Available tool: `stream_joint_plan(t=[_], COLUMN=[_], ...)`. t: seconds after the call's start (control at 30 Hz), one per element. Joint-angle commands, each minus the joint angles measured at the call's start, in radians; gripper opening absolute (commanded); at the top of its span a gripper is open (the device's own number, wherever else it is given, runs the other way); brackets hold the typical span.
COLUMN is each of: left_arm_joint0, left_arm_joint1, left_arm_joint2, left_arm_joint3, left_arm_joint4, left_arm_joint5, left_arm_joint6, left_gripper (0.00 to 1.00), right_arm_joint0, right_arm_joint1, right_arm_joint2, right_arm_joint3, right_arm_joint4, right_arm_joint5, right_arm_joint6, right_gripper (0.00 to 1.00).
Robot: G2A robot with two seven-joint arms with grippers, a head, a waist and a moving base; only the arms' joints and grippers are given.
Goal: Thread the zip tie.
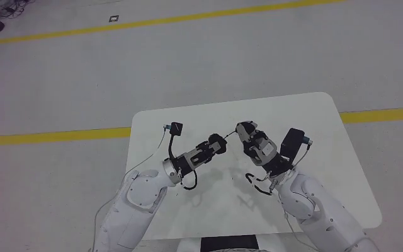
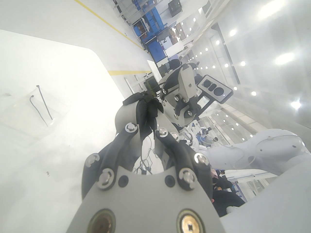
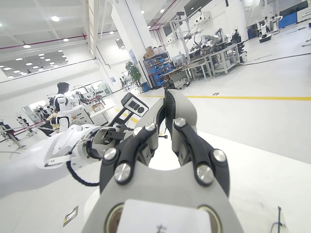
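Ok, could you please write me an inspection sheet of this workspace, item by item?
Surface: white table, rounded corners.
Job's things: zip tie held above the table, between the two grippers.
Clutter: two spare ties lying flat on the table.
Grippers: left gripper and right gripper both appear shut on the zip tie, tips close together.
Cables: black cable loop at the left wrist, second loop at the right wrist.
Surroundings: grey floor with yellow lines.

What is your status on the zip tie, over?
Left gripper, right gripper: jaws shut on zip tie, held between them. Two spare ties on table, out of the way.
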Motion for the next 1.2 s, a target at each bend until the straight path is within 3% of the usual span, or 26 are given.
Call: stream_joint_plan(t=[0.0, 1.17], left_arm_joint0=[0.000, 0.000], left_arm_joint1=[0.000, 0.000], left_arm_joint2=[0.000, 0.000], left_arm_joint3=[0.000, 0.000], left_arm_joint4=[0.000, 0.000], left_arm_joint5=[0.000, 0.000], left_arm_joint6=[0.000, 0.000], left_gripper=[0.00, 0.00], right_arm_joint0=[-0.002, -0.007], right_arm_joint1=[0.000, -0.001], right_arm_joint2=[0.000, 0.003], right_arm_joint3=[-0.002, 0.009], right_arm_joint4=[-0.001, 0.004], right_arm_joint5=[0.000, 0.000], right_arm_joint6=[0.002, -0.009], right_gripper=[0.00, 0.00])
